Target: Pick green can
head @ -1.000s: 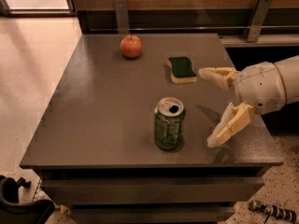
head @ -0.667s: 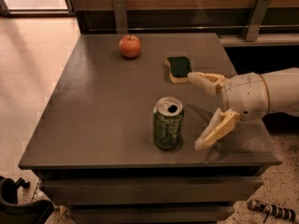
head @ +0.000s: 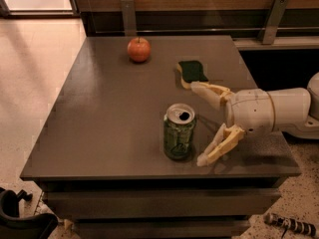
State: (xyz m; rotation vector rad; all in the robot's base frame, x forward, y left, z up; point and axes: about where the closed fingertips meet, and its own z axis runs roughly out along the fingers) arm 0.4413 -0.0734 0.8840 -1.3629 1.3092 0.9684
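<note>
The green can (head: 179, 132) stands upright on the dark grey table (head: 109, 113), near the front edge, right of the middle. It has pale markings on its side and a silver top with a pull-tab opening. My gripper (head: 198, 123) reaches in from the right, just to the right of the can. It is open, with one finger (head: 209, 91) behind the can's right side and the other finger (head: 217, 146) in front of it. The can is not between the fingers; a small gap lies between it and the fingertips.
A flat green-and-yellow sponge (head: 191, 72) lies behind the gripper's far finger. A red apple (head: 139, 49) sits at the back of the table. A wooden wall with metal brackets (head: 271, 19) runs behind the table. The floor lies to the left.
My gripper has moved left toward the green can, staying open. The can, sponge and apple have not moved on the table.
</note>
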